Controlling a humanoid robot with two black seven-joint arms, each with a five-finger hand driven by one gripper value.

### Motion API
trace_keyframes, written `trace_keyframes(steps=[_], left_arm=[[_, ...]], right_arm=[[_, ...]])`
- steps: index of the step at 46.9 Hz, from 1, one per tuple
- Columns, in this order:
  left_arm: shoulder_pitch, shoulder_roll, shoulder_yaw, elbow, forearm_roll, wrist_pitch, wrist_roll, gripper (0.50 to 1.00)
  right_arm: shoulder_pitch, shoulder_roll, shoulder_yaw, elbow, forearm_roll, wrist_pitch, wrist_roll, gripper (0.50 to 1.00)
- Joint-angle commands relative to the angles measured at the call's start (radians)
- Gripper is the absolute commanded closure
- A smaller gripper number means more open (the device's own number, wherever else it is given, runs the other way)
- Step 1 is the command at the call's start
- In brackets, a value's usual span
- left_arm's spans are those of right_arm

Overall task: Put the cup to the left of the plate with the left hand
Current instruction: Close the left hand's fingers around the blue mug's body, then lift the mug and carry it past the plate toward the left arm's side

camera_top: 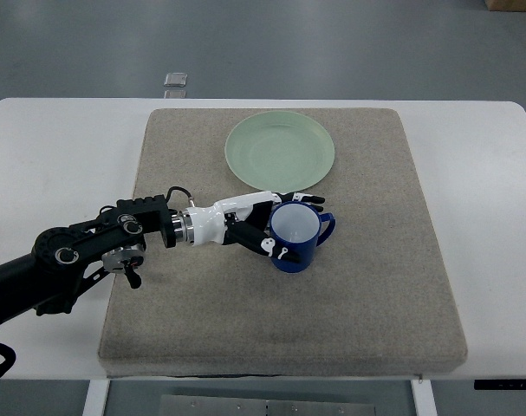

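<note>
The left robot hand (pixel 261 227), white and black with its fingers open, reaches round the dark blue ceramic cup (pixel 295 237) with a white inside, upright on the beige mat (pixel 392 286) covering the white worktop (pixel 55 156), just below the pale green round plate (pixel 280 150).

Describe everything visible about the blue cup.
The blue cup is a glossy, ceramic-looking mug with a pale, empty interior, standing upright on the beige mat. Its handle points right. It sits just in front of the green plate, apart from it. The left hand wraps its left side, fingers open and stretched out past the wall.
</note>
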Motion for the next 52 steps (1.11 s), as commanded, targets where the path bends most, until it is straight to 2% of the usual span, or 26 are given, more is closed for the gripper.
trace_keyframes(steps=[1, 6, 10, 14, 16, 25, 28, 37, 52], left_arm=[[-0.004, -0.012, 0.000, 0.018, -0.001, 0.010, 0.000, 0.516], [-0.005, -0.014, 0.000, 0.023, -0.001, 0.011, 0.000, 0.542], [-0.007, -0.014, 0.000, 0.023, -0.001, 0.013, -0.001, 0.602], [-0.007, -0.018, 0.000, 0.023, -0.001, 0.013, -0.001, 0.611], [-0.007, -0.018, 0.000, 0.023, -0.001, 0.013, -0.001, 0.647], [-0.010, -0.020, 0.000, 0.023, -0.001, 0.013, -0.001, 0.722], [-0.010, -0.020, 0.001, 0.023, -0.001, 0.013, -0.001, 0.797], [-0.011, -0.020, -0.006, 0.022, -0.001, 0.018, -0.005, 0.868], [-0.020, -0.017, -0.023, 0.018, -0.024, 0.122, -0.006, 0.870]], right_arm=[[0.000, 0.000, 0.000, 0.000, 0.000, 0.000, 0.000, 0.566], [0.000, 0.000, 0.000, 0.000, 0.000, 0.000, 0.000, 0.566], [0.000, 0.000, 0.000, 0.000, 0.000, 0.000, 0.000, 0.566], [0.000, 0.000, 0.000, 0.000, 0.000, 0.000, 0.000, 0.566], [0.000, 0.000, 0.000, 0.000, 0.000, 0.000, 0.000, 0.566], [0.001, 0.000, 0.000, 0.000, 0.000, 0.000, 0.000, 0.566], [0.001, 0.000, 0.000, 0.000, 0.000, 0.000, 0.000, 0.566], [0.001, 0.000, 0.000, 0.000, 0.000, 0.000, 0.000, 0.566], [0.000, 0.000, 0.000, 0.000, 0.000, 0.000, 0.000, 0.566]])
